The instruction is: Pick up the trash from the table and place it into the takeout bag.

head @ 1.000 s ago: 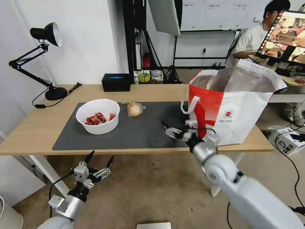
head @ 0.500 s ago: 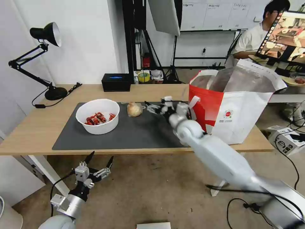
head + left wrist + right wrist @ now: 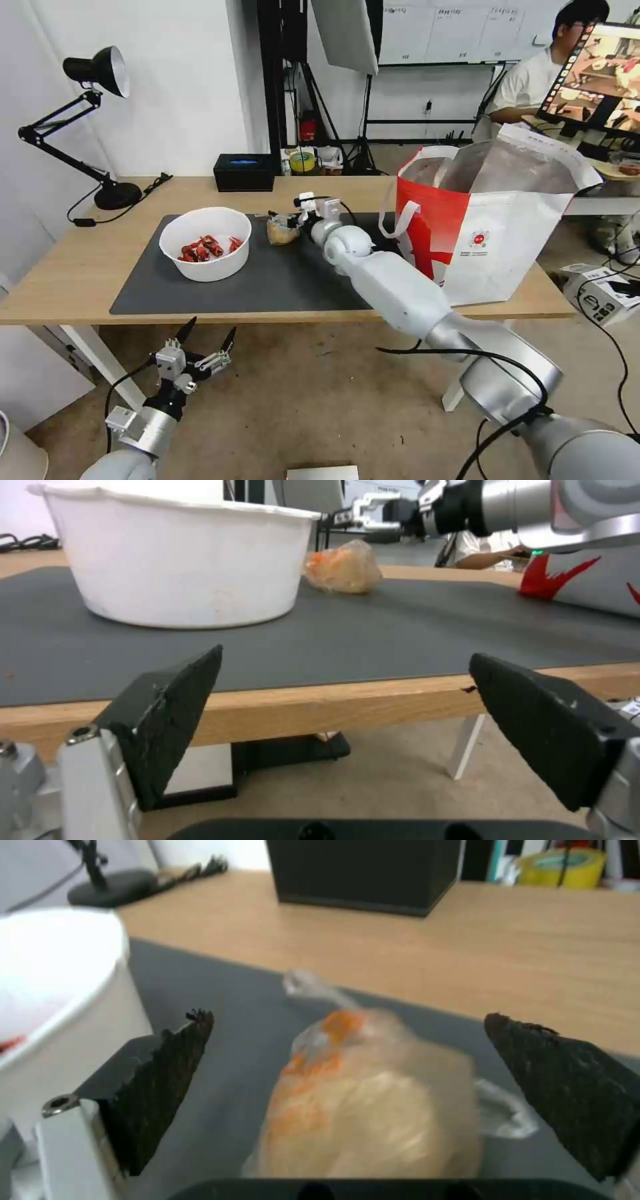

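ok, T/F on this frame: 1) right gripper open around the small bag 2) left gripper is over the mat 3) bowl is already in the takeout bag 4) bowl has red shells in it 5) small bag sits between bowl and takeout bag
1) Right gripper is open around the small bag. True; a finger stands on each side of it, not yet closed.
2) Left gripper is over the mat. False: it hangs open below the table edge, parked.
3) Bowl is already in the takeout bag. False: it stands on the mat.
4) Bowl holds red shells. True.
5) Small bag sits between bowl and takeout bag. True.
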